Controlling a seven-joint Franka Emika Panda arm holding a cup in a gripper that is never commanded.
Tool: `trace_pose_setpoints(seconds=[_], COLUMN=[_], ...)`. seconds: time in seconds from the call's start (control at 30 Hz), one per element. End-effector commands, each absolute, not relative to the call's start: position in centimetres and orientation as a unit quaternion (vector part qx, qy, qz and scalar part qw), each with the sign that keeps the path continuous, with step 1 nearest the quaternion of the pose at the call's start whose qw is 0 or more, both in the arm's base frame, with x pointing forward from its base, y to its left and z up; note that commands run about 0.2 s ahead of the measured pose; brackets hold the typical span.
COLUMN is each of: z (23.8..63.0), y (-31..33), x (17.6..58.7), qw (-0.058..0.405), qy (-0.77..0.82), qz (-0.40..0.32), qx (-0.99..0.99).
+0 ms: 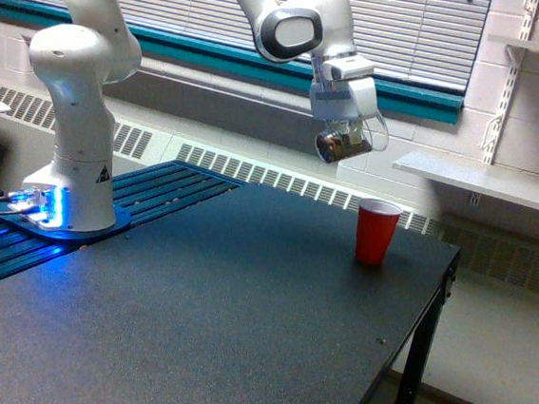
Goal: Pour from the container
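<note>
Standing alone near the worktop (pixel 240 304) far corner at the exterior view's right: red cup (pixel 376 231), open air all round it. Hanging well above, up and leftward: hand (pixel 340 142) gripping clear container (pixel 344 144). Blocking the exterior view's left: arm base (pixel 75 155).
</note>
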State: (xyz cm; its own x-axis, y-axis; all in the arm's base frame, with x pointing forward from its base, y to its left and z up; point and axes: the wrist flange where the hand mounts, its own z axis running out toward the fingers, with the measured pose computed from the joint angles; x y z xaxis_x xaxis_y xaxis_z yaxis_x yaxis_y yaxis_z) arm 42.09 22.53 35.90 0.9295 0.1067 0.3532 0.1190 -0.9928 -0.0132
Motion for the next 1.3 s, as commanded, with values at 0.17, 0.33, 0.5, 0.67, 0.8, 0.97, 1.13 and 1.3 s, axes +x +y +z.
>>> trace_pose_setpoints(seconds=[0.17, 0.33, 0.5, 0.67, 0.8, 0.97, 1.13, 1.3], z=[34.6, 33.8, 33.0, 32.2, 31.5, 30.6, 29.8, 29.3], y=[24.0, 24.5, 25.1, 25.6, 25.8, 26.0, 25.8, 25.5], x=[42.9, 43.7, 44.5, 45.2, 45.5, 45.7, 45.5, 45.4], qw=[0.0, -0.009, -0.017, -0.026, -0.039, -0.052, -0.064, -0.077], qy=[-0.046, -0.037, -0.029, -0.024, -0.024, -0.024, -0.031, -0.035], qz=[-0.169, -0.163, -0.158, -0.153, -0.147, -0.138, -0.127, -0.118], qx=[-0.985, -0.986, -0.987, -0.988, -0.988, -0.989, -0.989, -0.989])
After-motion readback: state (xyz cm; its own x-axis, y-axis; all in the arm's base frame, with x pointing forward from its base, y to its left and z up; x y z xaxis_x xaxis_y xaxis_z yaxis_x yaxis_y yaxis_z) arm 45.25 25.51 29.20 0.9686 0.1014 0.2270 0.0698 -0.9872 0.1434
